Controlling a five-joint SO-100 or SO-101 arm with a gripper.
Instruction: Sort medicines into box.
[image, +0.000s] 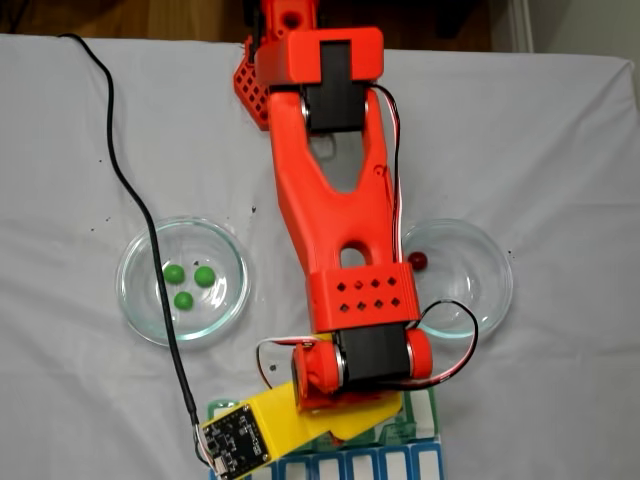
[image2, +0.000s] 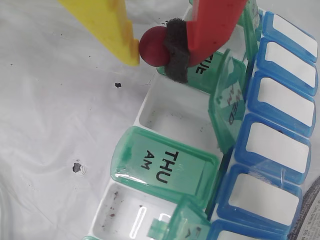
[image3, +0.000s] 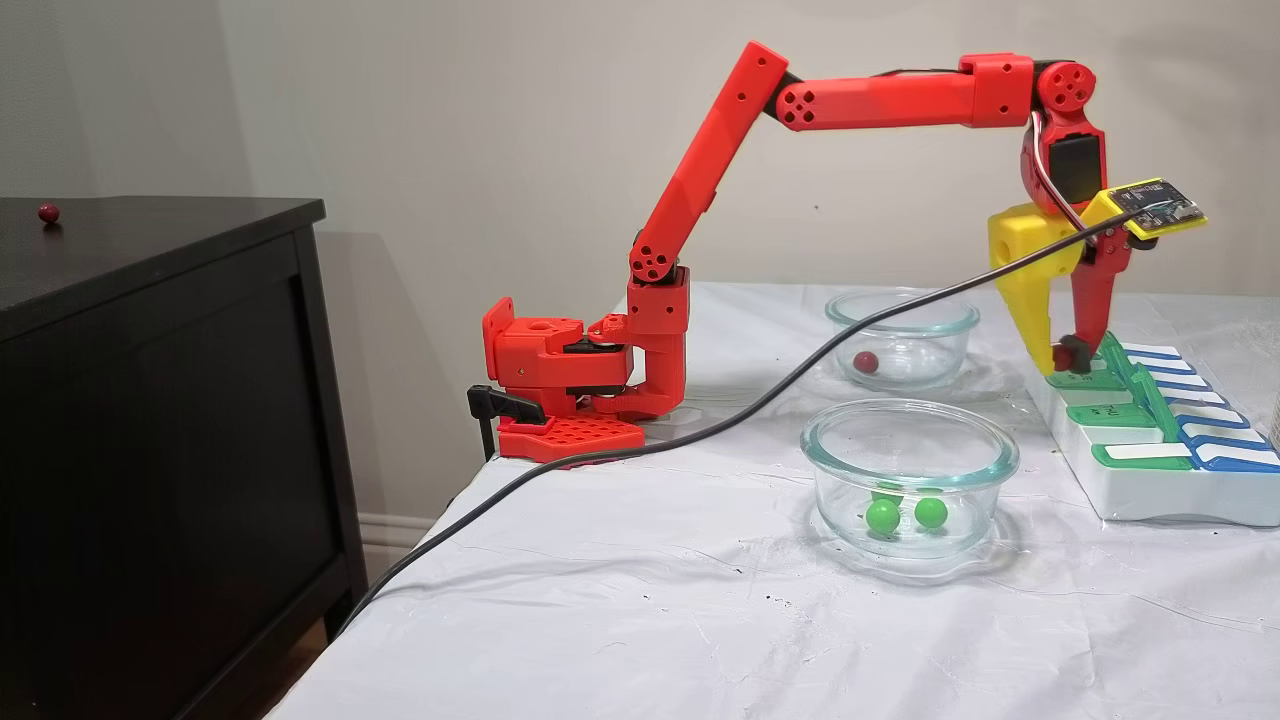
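One dark red pill (image2: 156, 46) is pinched tight in the claw (image2: 150, 47), just above the pill box (image2: 165, 165). An open cup (image2: 172, 116) of the box sits right below the pill, beside the THU lid (image2: 160, 161), so the pill needs to go down.

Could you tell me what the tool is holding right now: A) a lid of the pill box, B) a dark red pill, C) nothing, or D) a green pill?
B: in the wrist view the tool pinches a dark red pill between its yellow and red fingers, above the open compartments of the pill box.
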